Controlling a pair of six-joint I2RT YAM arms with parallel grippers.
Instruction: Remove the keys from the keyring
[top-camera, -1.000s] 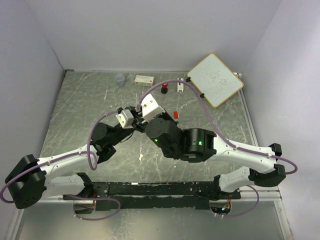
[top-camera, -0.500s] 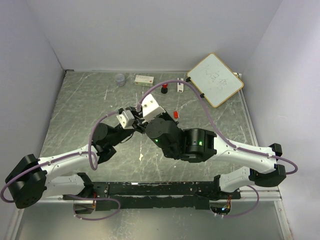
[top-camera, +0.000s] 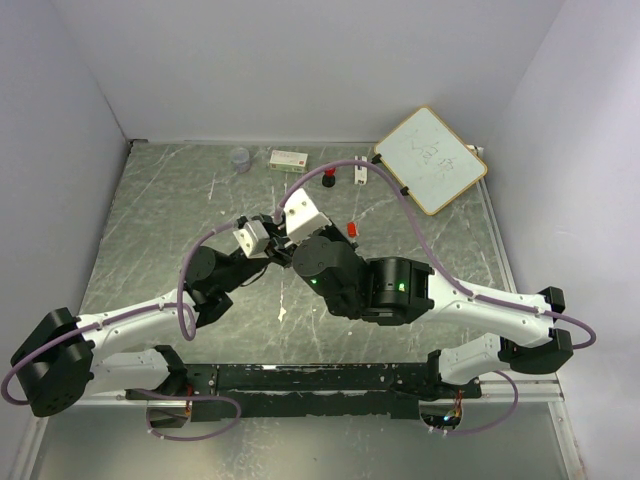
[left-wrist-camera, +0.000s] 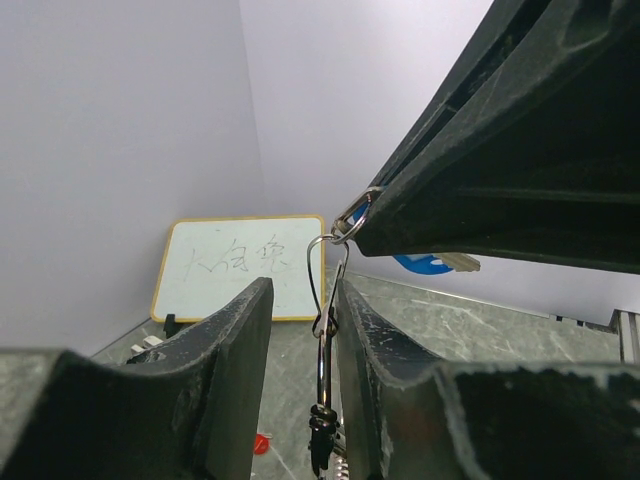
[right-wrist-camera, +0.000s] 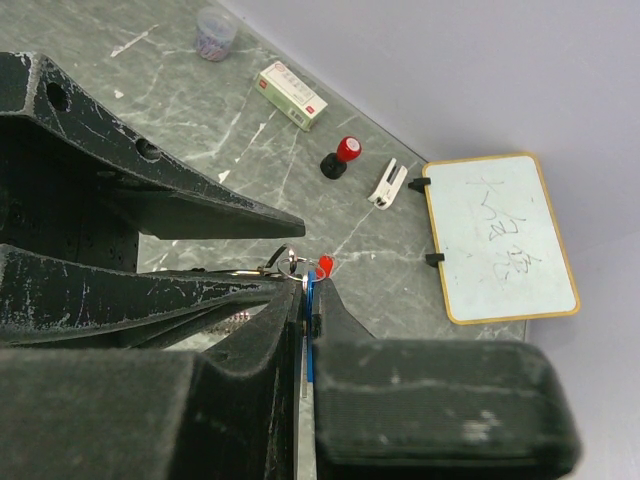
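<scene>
Our right gripper (right-wrist-camera: 305, 290) is clamped on the blue key (left-wrist-camera: 425, 263). The keyring (left-wrist-camera: 325, 330) hangs straight down from it in mid-air, edge-on, inside our part-open left gripper (left-wrist-camera: 297, 300), so left's best placed to pull.

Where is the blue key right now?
Right wrist view, centre: the blue key is pinched edge-on in the shut right gripper, close by the keyring.

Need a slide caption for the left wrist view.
Shut right gripper holds the keyring and blue key aloft; open left gripper straddles its hanging loop, whiteboard behind.
</scene>
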